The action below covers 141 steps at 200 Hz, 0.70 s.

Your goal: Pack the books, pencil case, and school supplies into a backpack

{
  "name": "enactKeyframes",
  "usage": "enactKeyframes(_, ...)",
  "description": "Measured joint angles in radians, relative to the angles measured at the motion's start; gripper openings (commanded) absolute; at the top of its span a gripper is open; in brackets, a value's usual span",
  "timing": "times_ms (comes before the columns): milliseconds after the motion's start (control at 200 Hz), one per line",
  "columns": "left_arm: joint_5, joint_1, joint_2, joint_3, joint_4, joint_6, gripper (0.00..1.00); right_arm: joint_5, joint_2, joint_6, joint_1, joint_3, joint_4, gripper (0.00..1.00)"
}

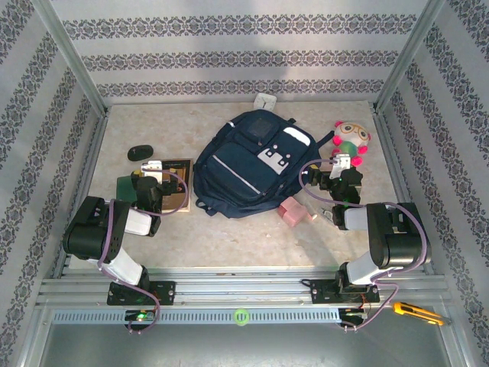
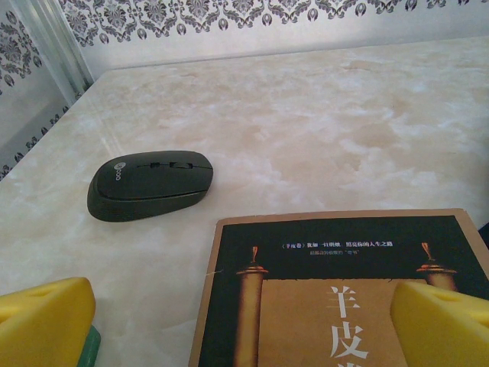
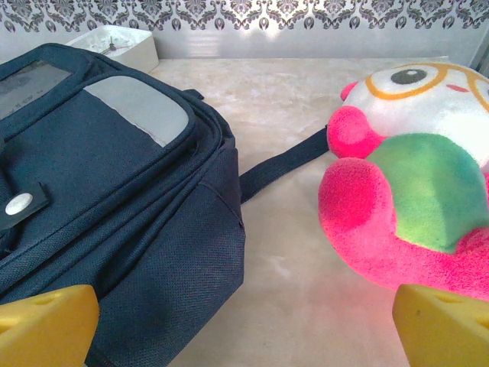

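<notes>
Top external: the backpack [image 1: 248, 164] lies flat in the middle of the table. The 2 books sit to its left. The brown book [image 1: 179, 191] is just beside the backpack and the dark green book [image 1: 124, 186] is further left. A black mouse [image 1: 140, 152] lies behind them. The left gripper [image 1: 155, 170] hovers at the brown book. The pencil case [image 1: 292, 212] rests near the backpack's near right corner. The right gripper [image 1: 341, 162] is just in front of a plush toy [image 1: 350, 139].

Left wrist: the left gripper [image 2: 244, 340] has its jaws spread wide and holds nothing. It is above the brown book [image 2: 336, 290], with the black mouse [image 2: 149, 183] beyond.

Right wrist: the right gripper [image 3: 244, 336] is likewise spread wide and empty. The backpack [image 3: 114, 191] is on the left and the plush toy [image 3: 412, 199] on the right, with a dark strap [image 3: 279, 168] between them.
</notes>
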Motion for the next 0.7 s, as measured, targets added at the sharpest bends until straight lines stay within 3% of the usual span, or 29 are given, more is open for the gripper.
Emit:
enactKeyframes(515, 0.005, 0.0, -0.003, -0.001, 0.0, 0.0, 0.99, 0.003, -0.011, 0.0, 0.0, 0.0, -0.013, 0.98)
enactKeyframes(585, 0.004, 0.0, -0.032, -0.011, -0.006, 0.001, 0.99, 0.009, -0.081, 0.014, 0.0, 0.006, -0.114, 0.98)
enactKeyframes(705, 0.01, -0.002, -0.206, -0.005, -0.158, -0.004, 1.0, 0.06, -0.298, 0.141, -0.021, 0.141, -0.481, 0.98)
